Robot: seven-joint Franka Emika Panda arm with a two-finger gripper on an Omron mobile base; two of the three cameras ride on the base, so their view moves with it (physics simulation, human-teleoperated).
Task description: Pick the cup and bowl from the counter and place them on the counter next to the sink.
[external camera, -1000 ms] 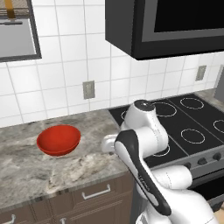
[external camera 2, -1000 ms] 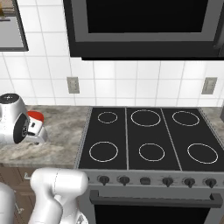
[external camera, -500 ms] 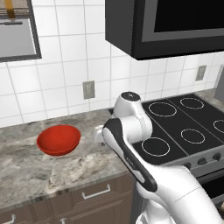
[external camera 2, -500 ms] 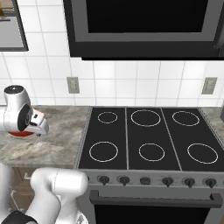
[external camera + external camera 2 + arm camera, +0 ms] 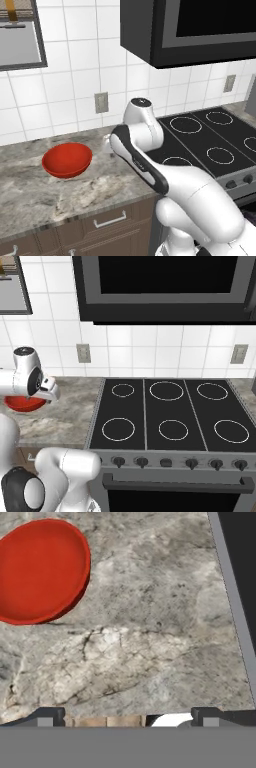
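We see the bowl (image 5: pixel 67 160) as smooth, glossy red, like glazed ceramic or hard plastic, sitting on a counter (image 5: pixel 60 192) of polished, veined grey-beige stone above brown wood cabinet fronts (image 5: pixel 107 227) with metal pulls. Beside it we find the stovetop (image 5: pixel 167 416) a smooth black glass with a satin grey metal edge, and the wall tiles (image 5: pixel 70 70) glossy white.

From my screen it's white square wall tiles (image 5: pixel 130 343) with grey outlet plates (image 5: pixel 101 102), a black six-ring stovetop (image 5: pixel 165 413), a dark microwave (image 5: pixel 165 286) overhead, and brown wooden drawers (image 5: pixel 107 222).
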